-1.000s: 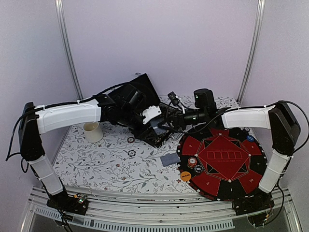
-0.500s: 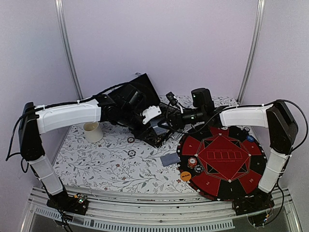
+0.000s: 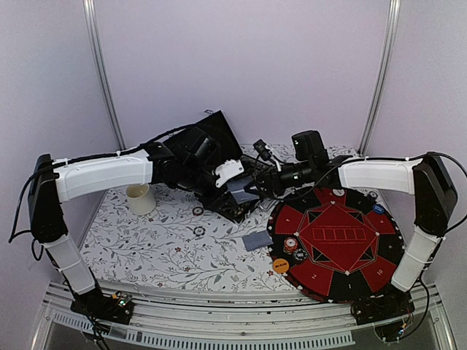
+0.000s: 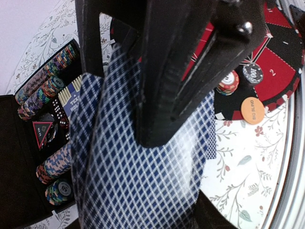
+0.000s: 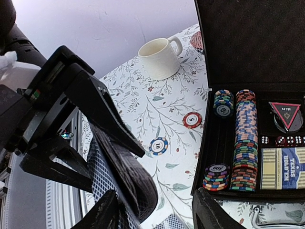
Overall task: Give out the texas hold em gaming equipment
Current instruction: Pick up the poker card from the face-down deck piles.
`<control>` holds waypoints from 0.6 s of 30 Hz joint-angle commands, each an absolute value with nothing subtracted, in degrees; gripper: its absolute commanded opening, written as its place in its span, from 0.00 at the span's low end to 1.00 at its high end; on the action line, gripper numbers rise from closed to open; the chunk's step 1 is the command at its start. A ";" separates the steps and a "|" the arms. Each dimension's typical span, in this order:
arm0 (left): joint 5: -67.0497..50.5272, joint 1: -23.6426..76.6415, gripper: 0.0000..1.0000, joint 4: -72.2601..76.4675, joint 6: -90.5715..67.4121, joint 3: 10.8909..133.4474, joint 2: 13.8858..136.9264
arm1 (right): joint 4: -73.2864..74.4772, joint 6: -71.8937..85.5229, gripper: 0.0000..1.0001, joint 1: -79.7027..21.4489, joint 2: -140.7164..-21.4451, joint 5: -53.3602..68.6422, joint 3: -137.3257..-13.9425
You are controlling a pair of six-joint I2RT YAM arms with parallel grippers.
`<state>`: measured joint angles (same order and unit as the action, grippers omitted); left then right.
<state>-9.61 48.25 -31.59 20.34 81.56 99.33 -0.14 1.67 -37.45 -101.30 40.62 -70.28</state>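
Playing cards (image 4: 143,181) are held clamped in the left tool (image 3: 236,192) above the chip case (image 5: 248,43) edge, and the right tool (image 5: 157,210) is now narrowed from wide open beside them, grip undetermined; a handover is inferred.

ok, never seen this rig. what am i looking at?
Two robot arms bolted at a table's near edge. One picture comes from a fixed camera above and behind them; the other two from cameras on each wrist. On the floral cloth: an open black case of poker chips, a cream cup, a round red-and-black poker mat, loose chips. The left end effector pinches a stack of blue-backed playing cards near the case. The right end effector, jaws apart, sits right beside those cards, apparently holding nothing.
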 commanded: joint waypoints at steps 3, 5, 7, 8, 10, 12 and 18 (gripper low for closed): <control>-10.24 47.64 0.50 -30.15 20.87 81.12 98.52 | 3.75 0.58 0.48 -37.27 -97.29 39.16 -72.25; -10.20 47.64 0.50 -30.15 20.85 81.11 98.45 | 4.13 0.55 0.45 -37.27 -96.96 39.11 -72.37; -10.33 47.66 0.51 -30.15 20.90 81.12 98.50 | 4.72 0.57 0.38 -37.32 -96.99 39.22 -72.59; -10.29 47.64 0.50 -30.19 20.86 81.12 98.51 | 5.01 0.60 0.36 -37.32 -97.03 39.28 -72.78; -10.28 47.66 0.50 -30.20 20.89 81.12 98.52 | 5.44 0.57 0.34 -37.28 -97.10 39.29 -72.98; -10.21 47.64 0.50 -30.18 20.84 81.12 98.44 | 6.52 0.61 0.33 -37.27 -96.97 38.51 -73.35; -10.20 47.58 0.50 -30.20 20.90 81.04 98.43 | 8.39 0.61 0.39 -37.14 -95.74 36.58 -73.30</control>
